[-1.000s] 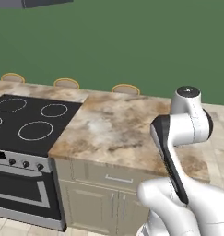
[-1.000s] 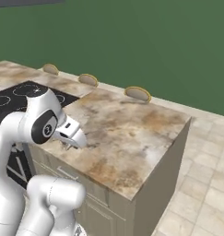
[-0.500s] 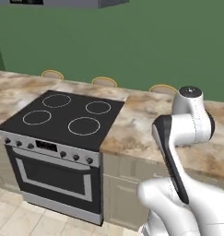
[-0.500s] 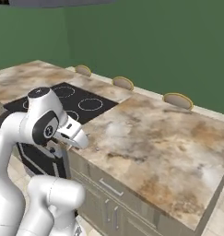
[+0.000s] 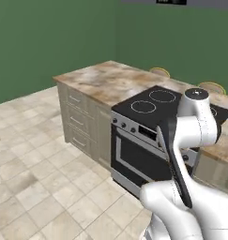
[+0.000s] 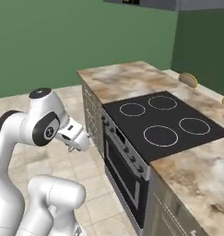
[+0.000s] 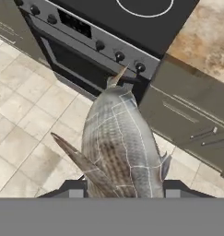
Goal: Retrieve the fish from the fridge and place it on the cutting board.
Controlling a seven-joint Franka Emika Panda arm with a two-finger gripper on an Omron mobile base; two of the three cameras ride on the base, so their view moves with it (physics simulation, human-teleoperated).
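- I judge the first half of the job done: the grey-beige mottled fish (image 7: 118,147) is already with me, so only the trip to the cutting board and the set-down are left.
- My claw (image 7: 122,186) is clamped on the fish; in the hand view its body rises between my two dark fingertips (image 7: 74,188) and points toward the black-fronted oven (image 7: 81,60), hanging over the beige tiled floor (image 7: 21,138).
- In the right base view my hand (image 6: 73,137) hangs beside the oven, off the marbled beige worktop (image 6: 127,80), with the black four-ring cooktop (image 6: 164,122) just past it.
- The fish's lower end is hidden behind the grey body of my hand, so I cannot see exactly where my fingers pinch it.
- From the base views the fish itself is too small to make out at my hand.
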